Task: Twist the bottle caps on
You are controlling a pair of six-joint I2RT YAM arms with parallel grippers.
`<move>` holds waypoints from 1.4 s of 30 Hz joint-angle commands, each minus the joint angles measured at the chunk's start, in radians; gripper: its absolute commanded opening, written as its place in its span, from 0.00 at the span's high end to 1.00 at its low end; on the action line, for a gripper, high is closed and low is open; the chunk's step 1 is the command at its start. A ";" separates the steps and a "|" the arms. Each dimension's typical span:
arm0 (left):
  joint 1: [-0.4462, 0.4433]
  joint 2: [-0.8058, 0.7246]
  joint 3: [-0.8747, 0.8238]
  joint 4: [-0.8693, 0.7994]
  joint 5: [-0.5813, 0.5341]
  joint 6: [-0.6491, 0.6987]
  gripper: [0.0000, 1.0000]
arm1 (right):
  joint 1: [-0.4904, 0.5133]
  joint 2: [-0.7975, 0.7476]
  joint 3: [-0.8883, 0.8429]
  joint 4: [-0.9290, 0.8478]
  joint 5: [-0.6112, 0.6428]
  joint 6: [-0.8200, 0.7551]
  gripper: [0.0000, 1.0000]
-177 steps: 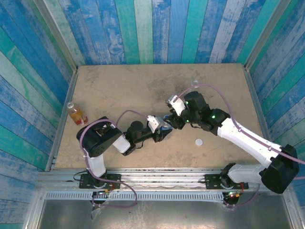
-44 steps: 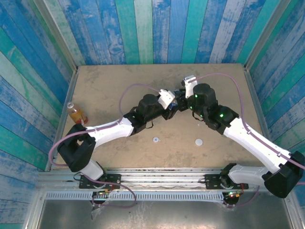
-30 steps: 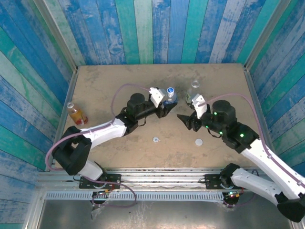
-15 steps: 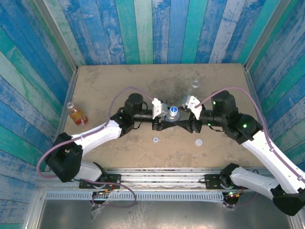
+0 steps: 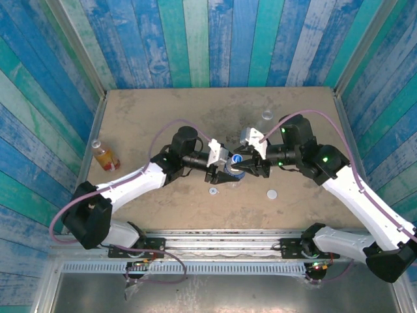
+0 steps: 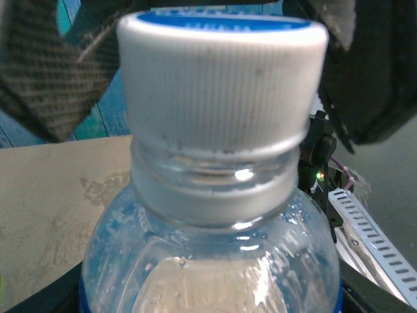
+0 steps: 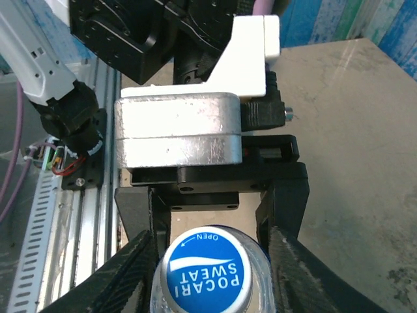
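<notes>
The blue-label bottle [image 5: 229, 168] is held upright above mid-table with my left gripper [image 5: 225, 171] shut on its body. Its blue-topped, white-ribbed cap [image 7: 207, 270] sits on the neck, also close up in the left wrist view [image 6: 221, 78]. My right gripper [image 5: 240, 163] is open with its carbon fingers [image 7: 124, 277] on either side of that cap, a small gap on each side. The orange bottle [image 5: 104, 156] stands at the left edge, uncapped. The pale clear bottle [image 5: 266, 116] stands at the back. Two white caps [image 5: 213, 191] [image 5: 272, 193] lie flat on the table.
The tan table [image 5: 163, 117] is walled by blue and green striped boards. Both arms meet over the middle, their cables arching above. The left gripper's black fingers [image 7: 283, 195] and white housing [image 7: 179, 134] face the right wrist camera. A metal rail [image 5: 215, 238] runs along the near edge.
The left arm has lifted the blue-label bottle higher over the table's middle and held it upright. The right gripper has risen and now straddles the cap.
</notes>
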 commanded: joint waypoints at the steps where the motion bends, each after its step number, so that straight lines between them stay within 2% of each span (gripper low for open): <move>1: -0.002 -0.026 0.029 -0.043 0.028 0.044 1.00 | -0.003 0.008 0.010 0.012 -0.052 0.002 0.54; 8: -0.002 -0.023 0.029 -0.044 0.021 0.049 1.00 | -0.003 0.015 -0.007 0.023 -0.051 0.012 0.65; 12: -0.002 -0.026 0.017 0.028 -0.033 -0.011 1.00 | -0.003 0.018 -0.024 0.022 -0.032 0.027 0.70; 15: -0.002 -0.038 -0.018 0.181 -0.175 -0.113 1.00 | -0.003 0.015 -0.046 0.034 0.028 0.058 0.75; 17: -0.002 -0.040 -0.051 0.301 -0.306 -0.185 1.00 | -0.003 0.016 -0.070 0.066 0.115 0.102 0.74; 20: -0.002 -0.025 -0.070 0.443 -0.516 -0.285 0.97 | -0.003 0.032 -0.122 0.166 0.352 0.222 0.80; 22: -0.002 0.005 -0.051 0.480 -0.642 -0.345 0.98 | -0.003 0.058 -0.150 0.225 0.458 0.282 0.79; 28: -0.004 0.121 0.034 0.504 -0.923 -0.456 1.00 | 0.027 0.152 -0.178 0.370 0.594 0.440 0.78; 31: -0.005 0.160 0.056 0.500 -1.018 -0.470 1.00 | 0.067 0.210 -0.159 0.393 0.714 0.485 0.77; 34: -0.005 0.164 0.058 0.491 -1.039 -0.468 1.00 | 0.075 0.253 -0.136 0.384 0.773 0.524 0.78; 38: -0.005 0.133 0.018 0.515 -1.041 -0.459 1.00 | 0.075 0.243 -0.141 0.410 0.737 0.485 0.75; 40: -0.004 0.114 0.003 0.514 -0.997 -0.430 1.00 | 0.072 0.212 -0.155 0.435 0.666 0.436 0.70; 42: -0.004 0.092 -0.004 0.485 -0.920 -0.391 1.00 | 0.069 0.165 -0.167 0.442 0.596 0.381 0.61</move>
